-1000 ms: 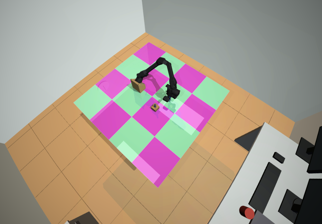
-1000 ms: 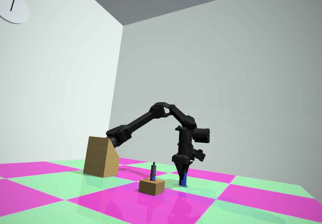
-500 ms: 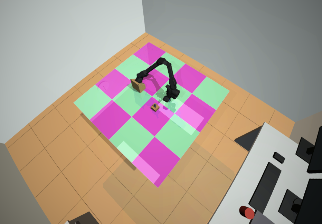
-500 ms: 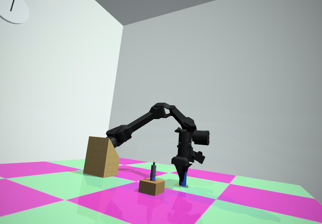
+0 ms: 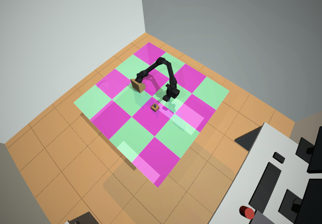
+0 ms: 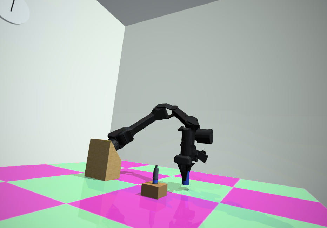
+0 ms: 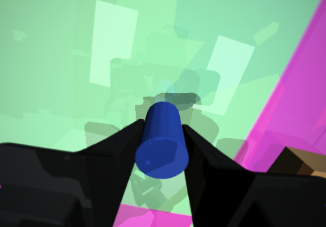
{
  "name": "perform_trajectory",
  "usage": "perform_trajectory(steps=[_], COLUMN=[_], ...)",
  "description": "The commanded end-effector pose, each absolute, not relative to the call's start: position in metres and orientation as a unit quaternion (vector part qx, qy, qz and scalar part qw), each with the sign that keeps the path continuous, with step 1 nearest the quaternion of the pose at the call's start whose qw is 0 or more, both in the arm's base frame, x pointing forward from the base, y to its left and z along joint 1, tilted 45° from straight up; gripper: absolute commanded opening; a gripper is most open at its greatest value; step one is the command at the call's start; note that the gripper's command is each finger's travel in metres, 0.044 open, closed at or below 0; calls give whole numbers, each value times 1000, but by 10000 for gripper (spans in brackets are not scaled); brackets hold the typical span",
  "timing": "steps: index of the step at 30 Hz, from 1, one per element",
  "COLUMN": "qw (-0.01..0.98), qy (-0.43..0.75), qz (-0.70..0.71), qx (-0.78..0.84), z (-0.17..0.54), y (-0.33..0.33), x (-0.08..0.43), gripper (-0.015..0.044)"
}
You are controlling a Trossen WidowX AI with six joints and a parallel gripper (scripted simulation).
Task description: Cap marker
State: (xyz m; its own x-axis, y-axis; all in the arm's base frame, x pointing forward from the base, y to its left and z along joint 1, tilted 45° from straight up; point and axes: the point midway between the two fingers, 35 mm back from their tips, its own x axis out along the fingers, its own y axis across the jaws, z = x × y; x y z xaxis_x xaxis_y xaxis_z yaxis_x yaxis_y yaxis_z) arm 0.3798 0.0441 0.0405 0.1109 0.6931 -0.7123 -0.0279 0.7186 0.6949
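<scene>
The dark grey marker (image 5: pixel 155 105) (image 6: pixel 155 174) stands upright, bare tip up, with a blue band at its foot, in the small wooden holder block (image 5: pixel 155 109) (image 6: pixel 149 190). A corner of the block (image 7: pixel 308 157) shows at the right edge of the wrist view. The blue cap (image 6: pixel 186 181) (image 7: pixel 162 157) is upright between the fingers. My gripper (image 6: pixel 185 178) (image 7: pixel 162 127) is shut on it, with a finger against each side. The cap's lower end hangs slightly above the table, to the right of the holder block in the exterior view. The cap's underside is hidden.
The arm's wooden base block (image 5: pixel 138 86) (image 6: pixel 97 159) stands behind and left of the holder block in the exterior view. The table top (image 5: pixel 122 122) (image 6: pixel 111 207) is a magenta and green checkerboard. A white desk (image 5: pixel 234 187) with screens stands apart from it at the lower right of the top view.
</scene>
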Motion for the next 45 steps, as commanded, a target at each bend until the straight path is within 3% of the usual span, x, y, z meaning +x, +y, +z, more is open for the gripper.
perform_trajectory(steps=[1,13,45], qw=[698,698,702], qy=[611,610,614], qz=[260,262,244], qx=[269,268,265], z=[50,72,5], y=[35,13,-109], x=[380,376,339], gripper=[0,0,0])
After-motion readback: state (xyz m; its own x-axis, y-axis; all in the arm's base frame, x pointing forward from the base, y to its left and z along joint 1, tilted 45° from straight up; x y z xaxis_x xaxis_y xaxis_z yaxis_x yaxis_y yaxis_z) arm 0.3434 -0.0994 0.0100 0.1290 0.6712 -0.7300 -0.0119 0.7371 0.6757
